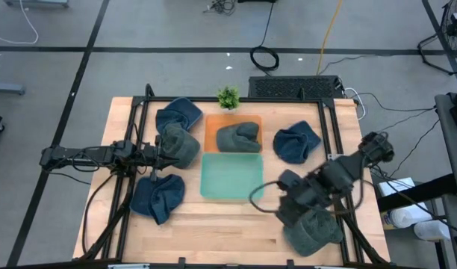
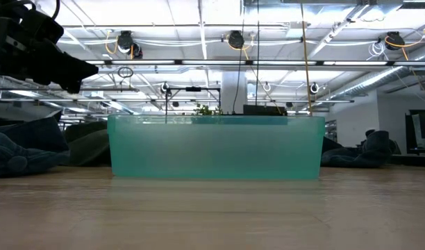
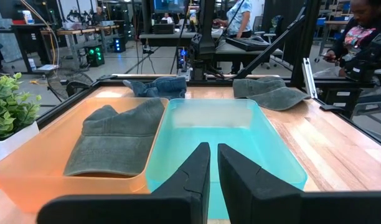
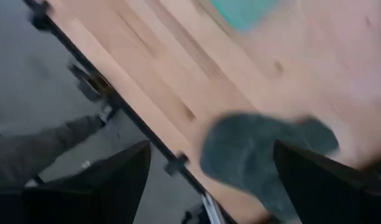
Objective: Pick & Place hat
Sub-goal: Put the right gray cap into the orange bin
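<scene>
Several soft hats lie on the wooden table. A grey-green hat (image 1: 314, 232) (image 4: 259, 162) rests on the near right part of the table. My right gripper (image 1: 290, 203) (image 4: 210, 149) hovers above it, open wide and touching nothing. My left gripper (image 1: 163, 153) (image 3: 213, 180) is shut and empty. It hangs above the table beside another grey-green hat (image 1: 178, 146) and faces the teal bin (image 1: 231, 177) (image 3: 221, 143). A grey hat (image 1: 237, 136) (image 3: 116, 140) lies in the orange bin (image 1: 212, 128).
Blue hats lie at the far left (image 1: 180, 112), near left (image 1: 157, 196) and right of the bins (image 1: 296, 142). A small potted plant (image 1: 228, 97) stands at the far edge. A black frame rail (image 1: 329, 142) edges the table. People show in the room beyond.
</scene>
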Motion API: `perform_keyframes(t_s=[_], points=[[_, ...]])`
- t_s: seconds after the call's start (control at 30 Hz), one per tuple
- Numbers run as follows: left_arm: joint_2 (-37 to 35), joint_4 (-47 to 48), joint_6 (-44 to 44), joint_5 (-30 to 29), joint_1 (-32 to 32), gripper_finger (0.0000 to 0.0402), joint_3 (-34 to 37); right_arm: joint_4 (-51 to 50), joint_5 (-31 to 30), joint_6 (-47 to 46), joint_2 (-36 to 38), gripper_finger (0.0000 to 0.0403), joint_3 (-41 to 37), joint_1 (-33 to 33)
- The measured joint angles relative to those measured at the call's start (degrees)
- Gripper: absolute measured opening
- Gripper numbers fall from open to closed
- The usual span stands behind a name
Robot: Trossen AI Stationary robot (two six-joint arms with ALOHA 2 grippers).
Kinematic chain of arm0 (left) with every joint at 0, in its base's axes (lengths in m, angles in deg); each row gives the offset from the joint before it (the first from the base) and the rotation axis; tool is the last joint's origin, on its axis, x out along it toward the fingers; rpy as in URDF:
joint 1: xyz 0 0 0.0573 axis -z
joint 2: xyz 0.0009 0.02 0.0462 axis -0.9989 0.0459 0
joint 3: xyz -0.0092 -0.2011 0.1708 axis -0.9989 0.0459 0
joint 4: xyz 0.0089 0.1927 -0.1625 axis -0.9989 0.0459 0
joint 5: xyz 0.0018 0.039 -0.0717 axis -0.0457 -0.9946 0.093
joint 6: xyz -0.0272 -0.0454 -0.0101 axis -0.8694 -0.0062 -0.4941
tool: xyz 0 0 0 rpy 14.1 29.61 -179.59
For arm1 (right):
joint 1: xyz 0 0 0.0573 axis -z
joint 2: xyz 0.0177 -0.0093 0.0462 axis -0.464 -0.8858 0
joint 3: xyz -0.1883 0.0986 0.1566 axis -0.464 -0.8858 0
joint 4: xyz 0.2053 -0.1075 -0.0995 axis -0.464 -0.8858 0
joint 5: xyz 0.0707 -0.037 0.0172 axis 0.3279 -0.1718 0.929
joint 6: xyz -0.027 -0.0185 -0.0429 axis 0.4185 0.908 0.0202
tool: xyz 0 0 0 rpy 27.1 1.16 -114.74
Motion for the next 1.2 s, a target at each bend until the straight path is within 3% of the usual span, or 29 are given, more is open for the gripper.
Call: perform_keyframes(t_s=[0.27, 0.53, 0.83, 1.07, 1.2], points=[[0.02, 0.02, 0.00, -0.02, 0.00, 0.0037, -0.01, 0.18, 8.16, -11.88, 9.47, 0.0325, -16.79, -8.27], [0.02, 0.00, 0.00, 0.00, 0.00, 0.0037, -0.02, 3.22, 8.31, -21.39, 13.80, 0.0325, -26.58, -17.21], [0.00, 0.00, 0.00, -0.02, 0.00, 0.0037, -0.02, 7.99, 5.00, -26.75, 14.11, 0.0325, -30.77, -23.21], [0.00, 0.00, 0.01, -0.02, 0.01, 0.0037, -0.01, 9.04, 4.72, -27.86, 14.11, 0.0325, -31.15, -24.06], [0.01, 0.00, 0.02, -0.02, 0.00, 0.0037, -0.01, 9.31, 1.37, -26.64, 13.23, 0.0325, -31.15, -24.06]])
